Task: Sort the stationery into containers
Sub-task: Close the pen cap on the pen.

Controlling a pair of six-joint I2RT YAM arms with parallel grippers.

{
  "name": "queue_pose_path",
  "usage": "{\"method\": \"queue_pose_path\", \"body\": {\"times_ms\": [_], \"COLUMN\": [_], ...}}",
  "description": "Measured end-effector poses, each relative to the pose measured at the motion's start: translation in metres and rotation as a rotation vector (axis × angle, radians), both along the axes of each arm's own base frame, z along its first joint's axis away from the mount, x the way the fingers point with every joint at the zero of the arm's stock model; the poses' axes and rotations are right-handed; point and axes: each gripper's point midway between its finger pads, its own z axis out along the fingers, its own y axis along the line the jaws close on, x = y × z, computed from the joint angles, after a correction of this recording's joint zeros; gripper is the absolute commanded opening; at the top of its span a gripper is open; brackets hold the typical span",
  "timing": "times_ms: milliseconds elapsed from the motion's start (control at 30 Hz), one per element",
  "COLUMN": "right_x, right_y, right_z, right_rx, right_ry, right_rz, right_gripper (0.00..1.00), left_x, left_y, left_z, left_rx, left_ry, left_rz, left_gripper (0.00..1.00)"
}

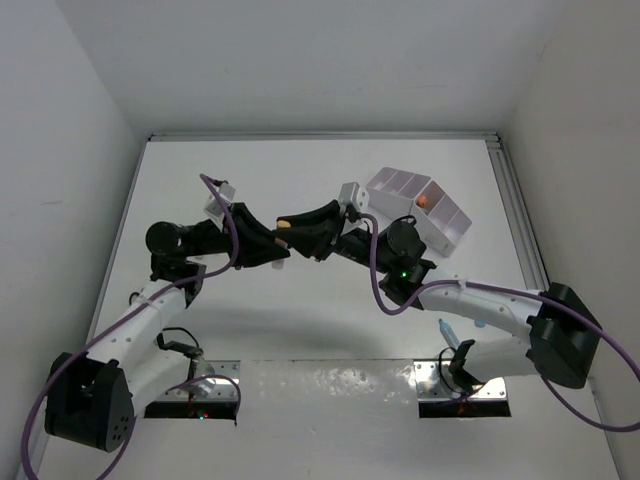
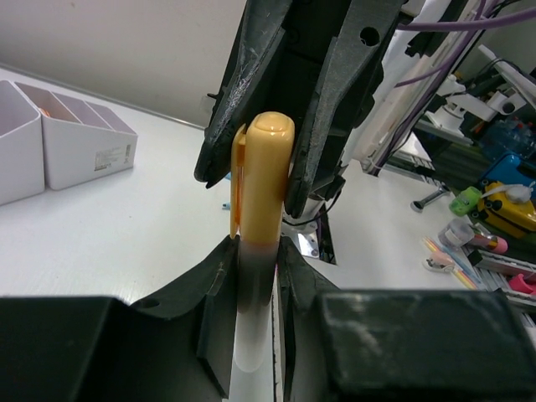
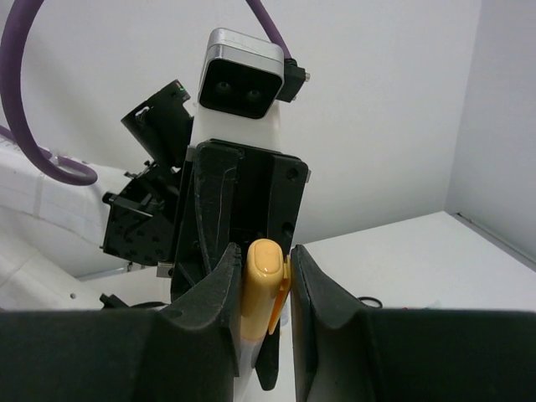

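Your orange-capped pen (image 2: 266, 167) is held in the air above the desk (image 1: 300, 180), caught from both ends. Your left claw (image 2: 254, 255) pinches its white barrel, and your right claw (image 3: 264, 268) is pressed onto the cap from the opposite side. The white desk organiser (image 1: 455, 225) stands well apart at the far right of the desk. A small orange item (image 1: 425, 200) lies in one of its compartments.

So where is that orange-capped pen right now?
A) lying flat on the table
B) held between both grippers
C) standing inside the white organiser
B: the left gripper clamps the barrel of the pen, and the right gripper closes on its orange cap.
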Motion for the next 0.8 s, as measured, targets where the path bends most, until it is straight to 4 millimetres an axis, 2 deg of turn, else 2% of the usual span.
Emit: {"method": "queue_pose_path", "body": {"times_ms": [800], "right_x": [0.0040], "right_y": [0.0032], "right_z": [-0.0108], "right_rx": [-0.029], "right_ry": [-0.055], "right_rz": [-0.015], "right_gripper": [0.00], "left_x": [0.0048], "left_y": [0.0004], "left_z": [-0.0059], "left_rx": [0.016], "left_ry": [-0.004], "left_rz": [0.000], "left_gripper": [0.00]}}
